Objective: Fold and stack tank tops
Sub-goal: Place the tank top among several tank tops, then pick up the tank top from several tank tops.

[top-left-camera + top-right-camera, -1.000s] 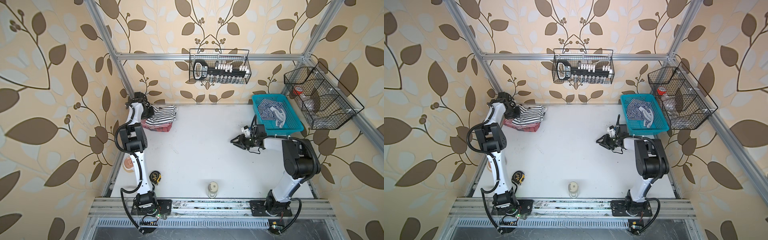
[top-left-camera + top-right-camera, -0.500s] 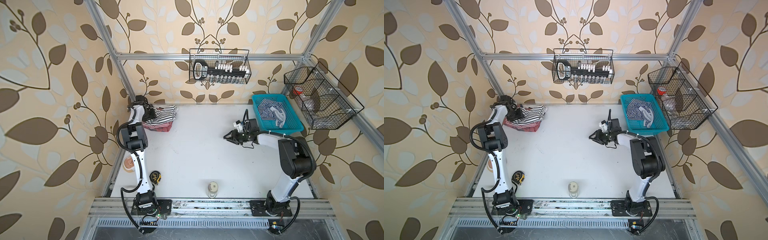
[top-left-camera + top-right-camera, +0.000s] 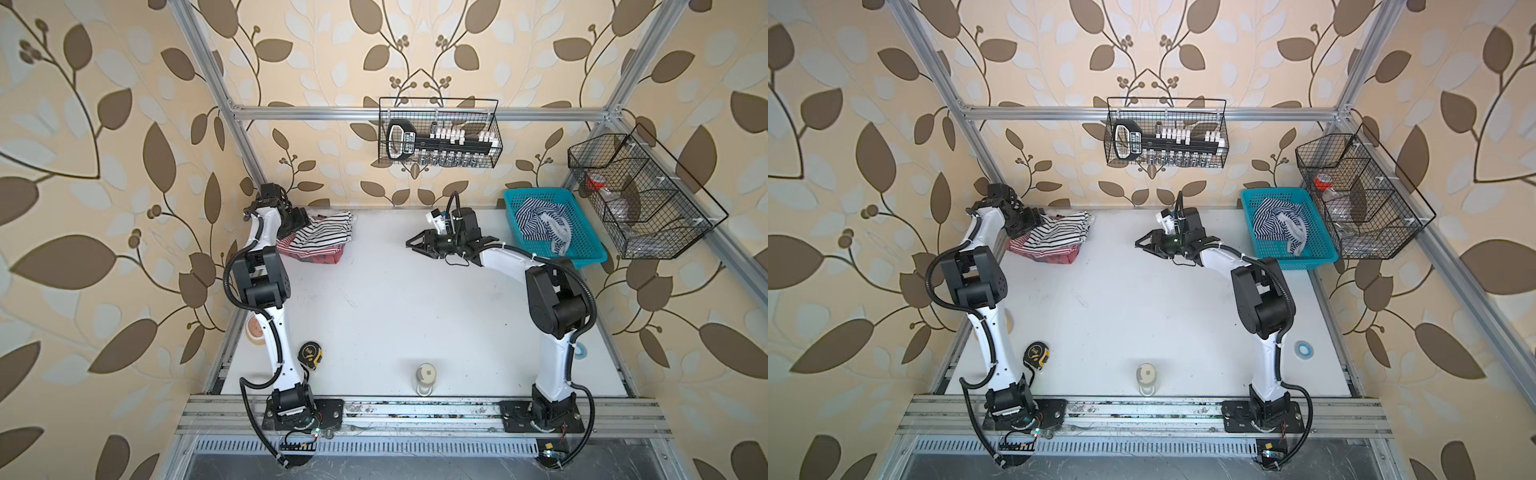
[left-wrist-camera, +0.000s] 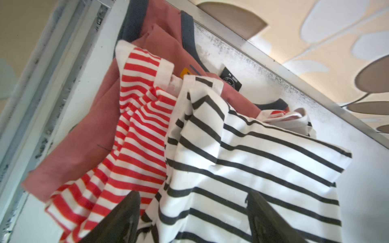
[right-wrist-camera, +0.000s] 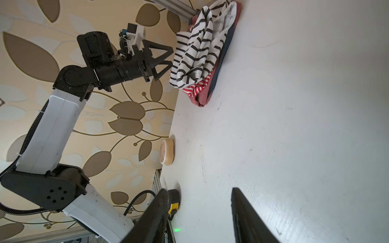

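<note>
In the far left corner of the tabletop [image 3: 395,299] the black-striped top [image 3: 328,228] lies over the red-and-white top [image 4: 136,126]; the left wrist view shows a plain red garment [image 4: 84,136] beneath both. The right wrist view shows the left fingers [image 5: 162,44] wide and empty beside that pile, the right fingers [image 5: 246,210] parted over bare tabletop. Only the top views show the navy-striped top [image 3: 536,218] in the blue basket [image 3: 584,251].

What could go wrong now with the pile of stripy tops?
1. The left gripper is open right beside the black-striped top, which lies rumpled on the pile. If it pulls away, it might snag the cloth and undo the fold.
2. The pile sits close to the edge of the table, so a tug could slide it partly off.
</note>
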Controlling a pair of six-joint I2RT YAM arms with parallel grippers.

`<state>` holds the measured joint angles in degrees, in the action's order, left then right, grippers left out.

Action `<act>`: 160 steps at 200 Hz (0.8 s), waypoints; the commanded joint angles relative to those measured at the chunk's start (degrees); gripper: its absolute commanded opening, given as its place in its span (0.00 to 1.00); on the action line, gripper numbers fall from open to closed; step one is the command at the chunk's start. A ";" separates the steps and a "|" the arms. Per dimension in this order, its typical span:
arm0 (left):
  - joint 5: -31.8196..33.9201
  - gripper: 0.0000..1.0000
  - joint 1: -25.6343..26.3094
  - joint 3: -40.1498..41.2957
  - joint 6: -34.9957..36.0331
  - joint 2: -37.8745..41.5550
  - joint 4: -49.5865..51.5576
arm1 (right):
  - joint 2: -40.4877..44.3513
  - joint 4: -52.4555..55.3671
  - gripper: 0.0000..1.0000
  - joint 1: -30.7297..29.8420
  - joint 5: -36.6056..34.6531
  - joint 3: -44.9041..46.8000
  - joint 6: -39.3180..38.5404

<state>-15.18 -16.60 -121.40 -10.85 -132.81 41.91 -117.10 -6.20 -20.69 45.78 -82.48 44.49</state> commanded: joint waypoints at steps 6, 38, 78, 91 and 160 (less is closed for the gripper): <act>-3.13 0.81 -0.46 0.95 -3.08 -0.15 1.07 | -0.53 -4.57 0.49 0.56 1.73 2.15 3.09; -0.53 0.81 -0.54 1.14 -3.34 -2.06 0.86 | 0.20 -5.36 0.49 1.27 1.77 3.67 3.32; -4.01 0.73 -0.45 1.97 -4.72 -4.91 -1.57 | 0.77 -5.93 0.49 1.42 1.59 5.12 3.37; -5.22 0.61 -0.45 2.24 -4.80 -5.50 -1.57 | 0.97 -5.93 0.49 1.52 1.48 5.83 3.39; -6.61 0.00 0.02 6.86 -5.36 2.32 -6.30 | 2.31 -7.01 0.49 2.55 1.42 10.31 3.14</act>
<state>-19.97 -16.97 -116.36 -15.62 -137.16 36.95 -116.99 -11.64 -18.79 46.54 -74.26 47.13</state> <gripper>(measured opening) 0.061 0.493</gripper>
